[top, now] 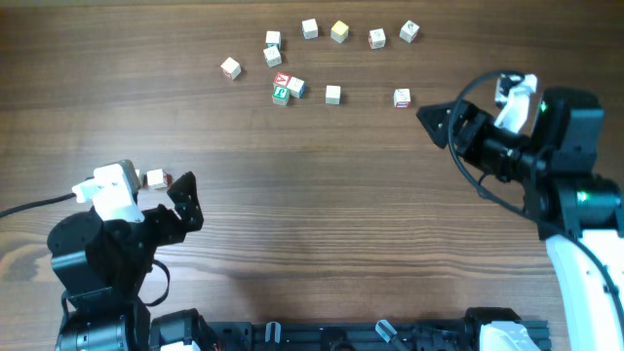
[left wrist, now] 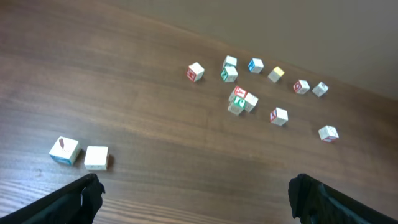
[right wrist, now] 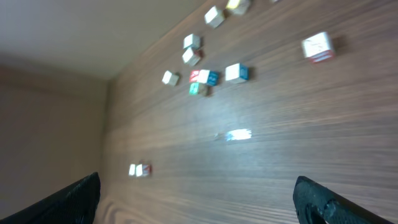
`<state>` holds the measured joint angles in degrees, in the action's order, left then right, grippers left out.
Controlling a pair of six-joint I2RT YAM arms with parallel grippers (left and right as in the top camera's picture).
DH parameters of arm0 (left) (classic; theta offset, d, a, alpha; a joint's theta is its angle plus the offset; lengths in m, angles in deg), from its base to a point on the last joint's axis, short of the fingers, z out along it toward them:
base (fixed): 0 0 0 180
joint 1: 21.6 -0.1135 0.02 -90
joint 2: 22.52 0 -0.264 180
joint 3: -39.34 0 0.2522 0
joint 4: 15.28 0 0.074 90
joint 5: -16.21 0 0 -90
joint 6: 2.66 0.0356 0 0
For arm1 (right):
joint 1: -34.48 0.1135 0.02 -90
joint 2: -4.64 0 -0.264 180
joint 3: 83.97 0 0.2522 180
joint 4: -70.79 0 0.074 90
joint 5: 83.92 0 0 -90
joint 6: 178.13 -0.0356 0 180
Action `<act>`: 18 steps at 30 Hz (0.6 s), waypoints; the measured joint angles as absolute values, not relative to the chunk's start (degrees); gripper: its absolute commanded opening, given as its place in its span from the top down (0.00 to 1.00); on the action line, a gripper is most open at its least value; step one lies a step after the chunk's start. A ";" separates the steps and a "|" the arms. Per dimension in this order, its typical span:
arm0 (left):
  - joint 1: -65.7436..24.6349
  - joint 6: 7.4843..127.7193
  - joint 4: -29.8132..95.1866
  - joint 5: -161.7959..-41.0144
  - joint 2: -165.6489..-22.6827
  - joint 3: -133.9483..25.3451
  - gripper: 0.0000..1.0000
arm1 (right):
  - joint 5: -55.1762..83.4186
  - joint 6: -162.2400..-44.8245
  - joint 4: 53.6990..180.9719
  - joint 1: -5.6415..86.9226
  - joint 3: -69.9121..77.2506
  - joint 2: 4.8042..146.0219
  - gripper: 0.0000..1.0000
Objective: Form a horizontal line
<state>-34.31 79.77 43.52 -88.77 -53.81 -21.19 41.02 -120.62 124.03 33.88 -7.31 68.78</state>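
Observation:
No bar of four touching cubes shows in any view. Two whitish letter cubes [top: 154, 178] lie side by side with a small gap between them at the left, just beyond my left gripper [top: 166, 200]; they also show in the left wrist view [left wrist: 81, 154]. A cluster of three cubes [top: 287, 87], one green-faced, lies at the back centre. Several single cubes lie scattered round it, such as one [top: 333, 94] and one [top: 402, 97]. My left gripper [left wrist: 196, 190] is open and empty. My right gripper [top: 437, 119] is open and empty at the right, near the cube at the back right; it also shows in the right wrist view [right wrist: 196, 193].
A loose arc of single cubes runs along the back, from one [top: 230, 67] at the left to one [top: 409, 32] at the right, with a yellowish one [top: 338, 31] between. Bare wooden table [top: 322, 214] lies between the two arms.

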 measured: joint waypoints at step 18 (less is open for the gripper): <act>-34.31 79.77 46.34 -88.77 -53.81 -21.19 0.00 | 44.38 -116.41 115.25 39.51 -7.16 80.43 0.00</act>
<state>-34.31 79.77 46.34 -88.77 -53.81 -21.19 44.38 -116.41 115.25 39.51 -7.16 80.43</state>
